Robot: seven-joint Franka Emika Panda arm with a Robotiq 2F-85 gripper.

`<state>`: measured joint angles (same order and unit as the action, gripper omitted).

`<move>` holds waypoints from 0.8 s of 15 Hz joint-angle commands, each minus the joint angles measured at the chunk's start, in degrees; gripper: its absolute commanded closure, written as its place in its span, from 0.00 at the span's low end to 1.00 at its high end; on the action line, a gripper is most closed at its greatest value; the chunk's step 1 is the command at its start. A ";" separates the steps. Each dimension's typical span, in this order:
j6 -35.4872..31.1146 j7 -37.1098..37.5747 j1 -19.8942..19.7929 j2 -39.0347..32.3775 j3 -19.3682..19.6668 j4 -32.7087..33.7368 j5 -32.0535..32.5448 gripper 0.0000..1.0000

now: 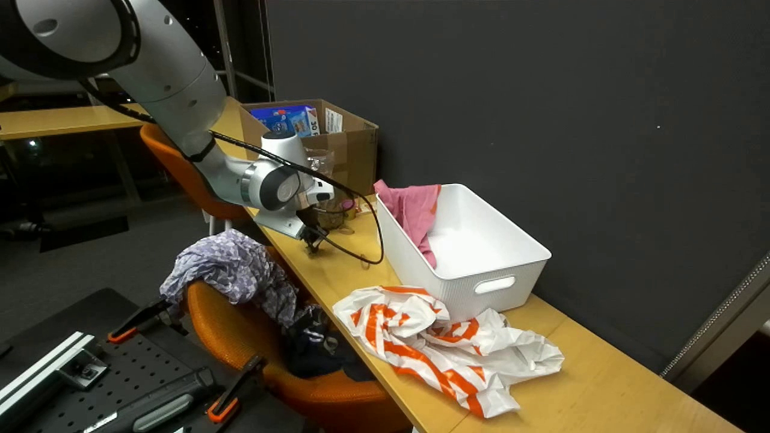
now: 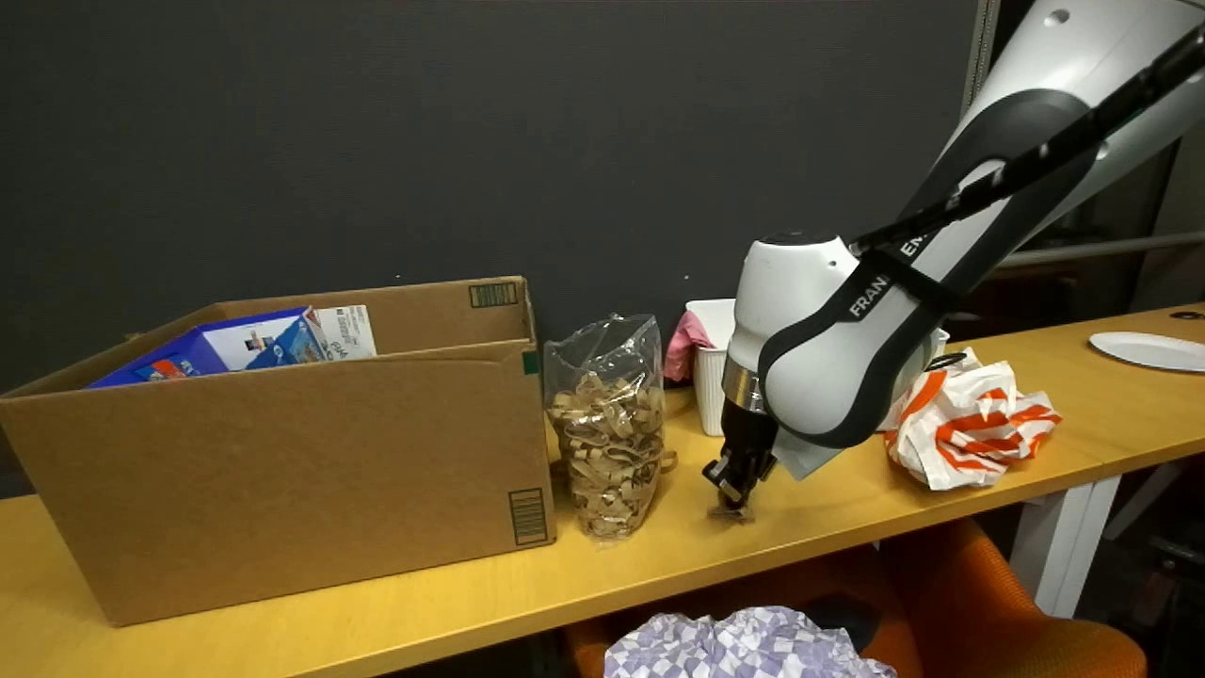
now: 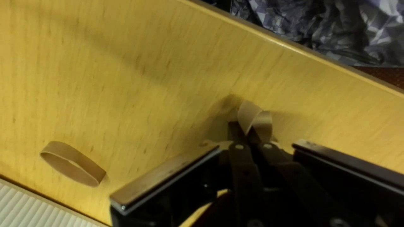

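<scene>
A flat tan loop (image 3: 255, 118), bent and twisted, sits between the tips of the pincer (image 3: 247, 138), which is closed and grips it just over the desk (image 3: 126, 78); whether the loop touches the wood I cannot tell. A loose loop (image 3: 72, 165) of the same kind lies between the pincer and the white bin (image 1: 457, 297), whose ribbed wall stands on that side. A pink cloth (image 1: 415, 213) drapes over the bin's rim, partly inside. A crumpled white-and-orange bag (image 1: 415, 343) lies by the bin's end, farther from the pincer; well beyond it, in an exterior view, is a white plate (image 2: 1153, 351).

On the opposite side of the pincer from that crumpled bag, a clear bag (image 2: 612, 443) packed with loops stands upright, just beside a cardboard box (image 2: 311, 490) holding a blue package (image 2: 254, 344). Past the desk's edge and below the pincer, an orange chair (image 1: 228, 331) bears a purple-and-white checked cloth (image 1: 234, 270).

The arm (image 2: 847, 367) slants down from above, its wrist bent so that the pincer points downward, low and near the desk's edge. A black cable (image 1: 289, 163) runs along it and bows out beside the pincer, toward the bin.
</scene>
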<state>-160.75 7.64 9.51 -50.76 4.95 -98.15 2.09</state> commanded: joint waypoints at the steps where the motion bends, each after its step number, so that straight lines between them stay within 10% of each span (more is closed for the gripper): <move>1: 1.91 1.82 2.05 3.94 2.20 -1.66 1.35 0.99; 12: 5.30 9.56 10.07 20.44 9.69 -6.30 13.31 0.99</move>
<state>-157.19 14.15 16.78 -34.92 12.23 -102.91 10.77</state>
